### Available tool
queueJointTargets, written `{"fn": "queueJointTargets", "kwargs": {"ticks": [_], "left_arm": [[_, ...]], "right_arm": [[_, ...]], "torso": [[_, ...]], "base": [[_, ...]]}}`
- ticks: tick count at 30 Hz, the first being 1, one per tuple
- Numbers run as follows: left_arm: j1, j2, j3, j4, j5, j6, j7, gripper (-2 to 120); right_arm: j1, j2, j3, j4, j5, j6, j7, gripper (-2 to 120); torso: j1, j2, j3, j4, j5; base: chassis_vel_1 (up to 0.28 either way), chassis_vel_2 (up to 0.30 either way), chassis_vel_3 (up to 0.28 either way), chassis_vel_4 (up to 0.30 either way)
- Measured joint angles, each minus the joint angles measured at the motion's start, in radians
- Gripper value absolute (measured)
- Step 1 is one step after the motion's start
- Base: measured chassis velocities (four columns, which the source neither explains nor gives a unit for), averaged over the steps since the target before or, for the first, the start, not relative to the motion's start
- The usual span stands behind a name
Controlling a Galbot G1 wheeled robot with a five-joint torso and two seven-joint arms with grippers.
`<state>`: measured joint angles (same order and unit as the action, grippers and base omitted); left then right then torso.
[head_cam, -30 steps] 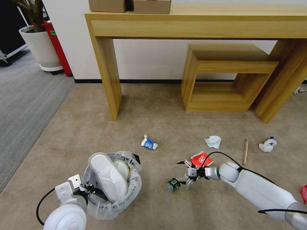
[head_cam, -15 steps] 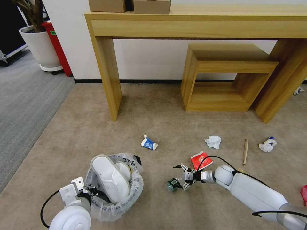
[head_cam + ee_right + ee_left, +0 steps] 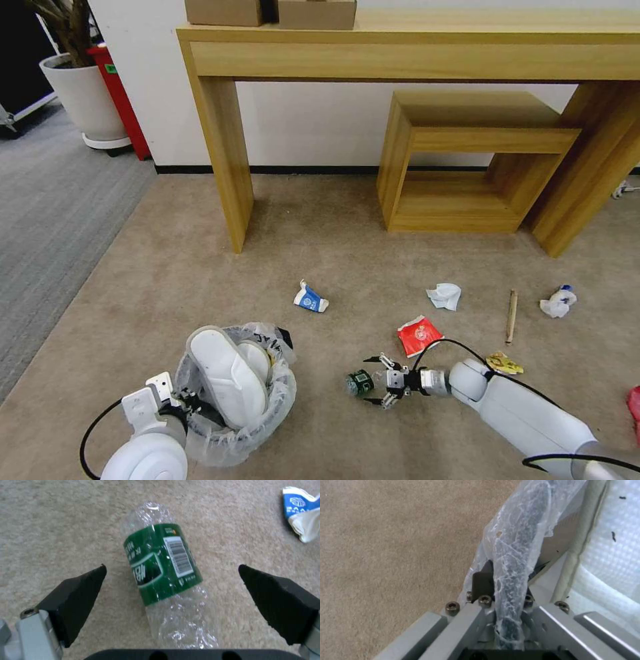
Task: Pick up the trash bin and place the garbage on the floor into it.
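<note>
My left gripper [image 3: 189, 402] is clamped on the rim of the small round trash bin with its whitish plastic liner [image 3: 267, 407], which holds a white slipper [image 3: 223, 375] and feels light; my right gripper [image 3: 381, 385], low over the beige carpet, stands wide apart around the small clear crumpled bottle with a green label [image 3: 361, 383]. The bottle looks empty, thin and springy, so I judge the banded middle the firmest hold; the right wrist view shows both pads [image 3: 80, 595] flanking it untouched, a gap the head view blurs.

Head high; wrists close, floorward

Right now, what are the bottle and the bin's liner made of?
Bottle: looks like thin clear plastic, glossy and crumpled, with a green printed label. Liner: seemingly thin translucent plastic film, whitish and wrinkled, pinched in the left gripper. Right gripper is open around the bottle.
</note>
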<state>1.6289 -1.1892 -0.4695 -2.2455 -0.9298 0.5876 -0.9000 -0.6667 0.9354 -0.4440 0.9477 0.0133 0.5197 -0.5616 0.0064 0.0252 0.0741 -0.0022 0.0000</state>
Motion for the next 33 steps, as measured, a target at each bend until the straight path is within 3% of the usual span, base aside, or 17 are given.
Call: {"fn": "queueJointTargets", "kwargs": {"ticks": [33], "left_arm": [[-0.001, 0.019, 0.023, 0.006, 0.011, -0.004, 0.002, 0]], "right_arm": [[-0.043, 0.073, 0.063, -0.111, -0.006, 0.022, 0.027, 100]], "torso": [[0.0, 0.0, 0.0, 0.0, 0.0001]], "base": [[0.0, 0.0, 0.0, 0.0]]}}
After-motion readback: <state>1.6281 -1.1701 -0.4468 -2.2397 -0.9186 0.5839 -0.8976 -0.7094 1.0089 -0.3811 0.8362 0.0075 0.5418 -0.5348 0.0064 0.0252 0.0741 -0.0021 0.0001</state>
